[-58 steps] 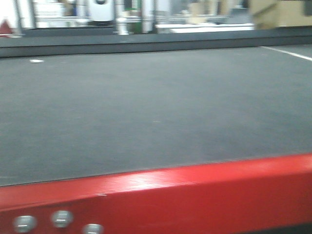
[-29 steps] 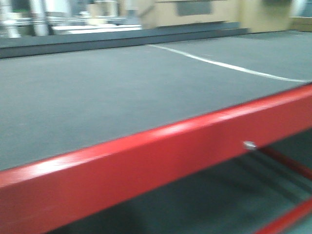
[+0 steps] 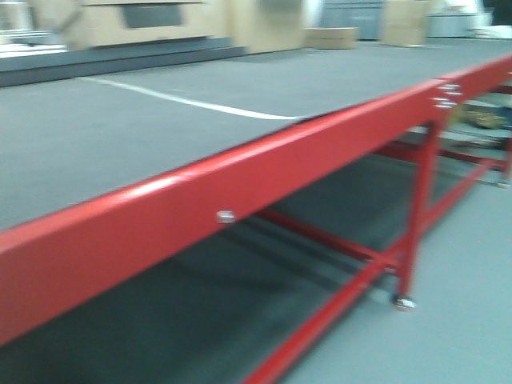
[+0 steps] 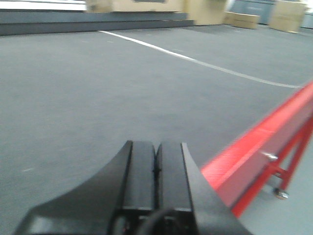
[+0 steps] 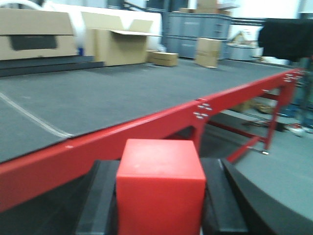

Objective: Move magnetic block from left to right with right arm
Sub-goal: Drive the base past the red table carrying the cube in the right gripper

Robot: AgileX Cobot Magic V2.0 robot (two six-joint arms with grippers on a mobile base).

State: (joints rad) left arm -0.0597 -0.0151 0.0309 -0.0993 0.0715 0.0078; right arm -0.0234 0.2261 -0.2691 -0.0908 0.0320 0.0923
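Observation:
The magnetic block [image 5: 160, 188], a plain red cube, fills the lower middle of the right wrist view. My right gripper [image 5: 160, 164] is shut on it, with a black finger [image 5: 100, 196] pressed against each side. It hangs in front of the table's red rail [image 5: 112, 139], off the grey mat [image 5: 98, 98]. My left gripper [image 4: 156, 147] is shut with nothing between its fingers and hovers above the grey mat [image 4: 88, 88], close to the red edge [image 4: 254, 147]. Neither arm shows in the front view.
The front view is blurred and shows a long red-framed table [image 3: 240, 172] with a grey mat [image 3: 120, 128] crossed by a white line [image 3: 184, 100]. Red legs and crossbars [image 3: 416, 216] stand on the grey floor. Cardboard boxes [image 5: 122, 46] and grey crates [image 5: 195, 32] lie beyond.
The front view has swung to the right. The red table edge, first level across the bottom, now runs diagonally, and the table legs and floor have come into view.

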